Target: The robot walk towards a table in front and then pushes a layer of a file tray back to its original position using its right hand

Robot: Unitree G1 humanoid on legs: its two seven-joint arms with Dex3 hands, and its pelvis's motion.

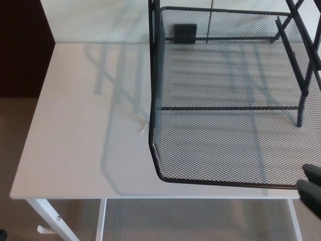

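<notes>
A black wire-mesh file tray layer juts out from its black frame toward the table's front edge, taking up the right half of the head view. Its curved front rim lies close to the table's near edge. Of my right hand only black fingers show, at the lower right corner, just beside the tray's front right corner. Whether they touch the rim is unclear. My left hand does not show.
The white table stands on white legs over beige carpet. A dark wooden panel is at the far left. A small black block sits behind the tray near the wall.
</notes>
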